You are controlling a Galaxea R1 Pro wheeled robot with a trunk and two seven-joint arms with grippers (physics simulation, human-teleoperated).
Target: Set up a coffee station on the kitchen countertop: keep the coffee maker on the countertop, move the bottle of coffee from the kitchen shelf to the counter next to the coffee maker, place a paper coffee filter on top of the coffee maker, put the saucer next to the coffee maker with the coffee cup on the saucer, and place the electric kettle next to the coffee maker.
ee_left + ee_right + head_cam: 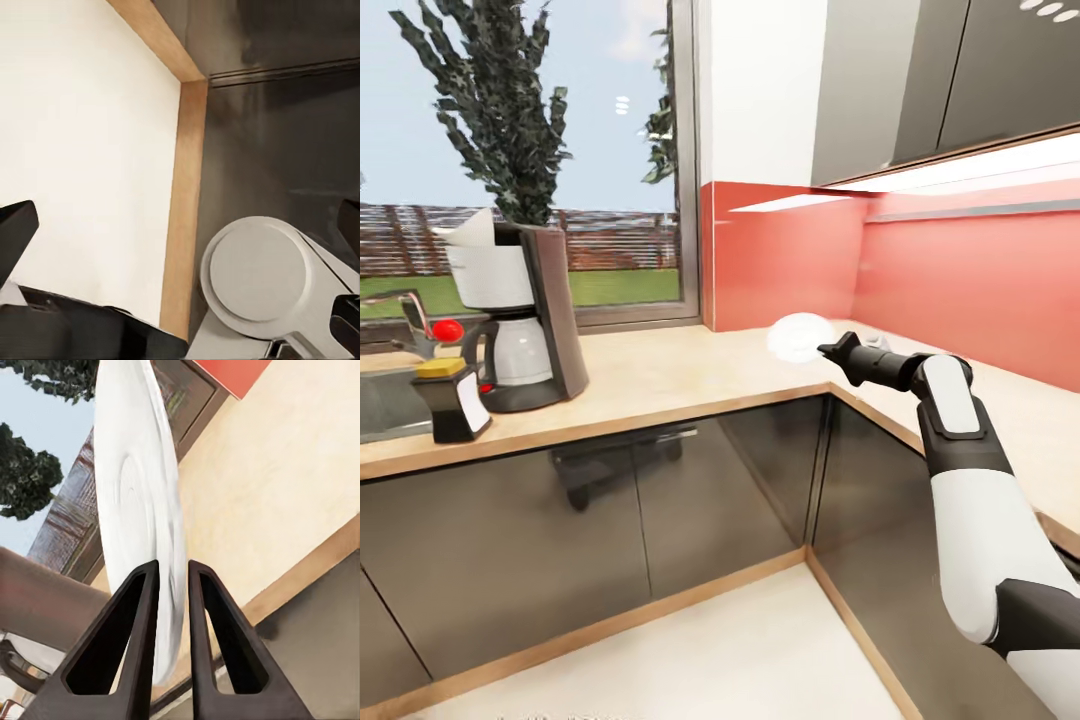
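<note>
From the head view, the right gripper (828,350) is stretched out over the kitchen countertop (660,375). It holds the saucer (800,337) up in the air, above the corner of the counter. The coffee maker (520,315) stands well apart, near the window, with the paper coffee filter (468,230) on its top. The bottle of coffee (453,400) stands just beside it, at the counter's front edge. A tap with a red knob (447,330) and a sink (385,400) are close by.

In the left wrist view, the floor (82,150) and dark cabinets (285,135) show. The left pincer is open.

In the right wrist view, the two fingers (131,652) pinch the saucer (139,525) on its thin rim. The plate stands on edge.

The grip is only on the rim, so the saucer could slip or swing and fall. On the way over, it could bump the bottle off the edge.
</note>
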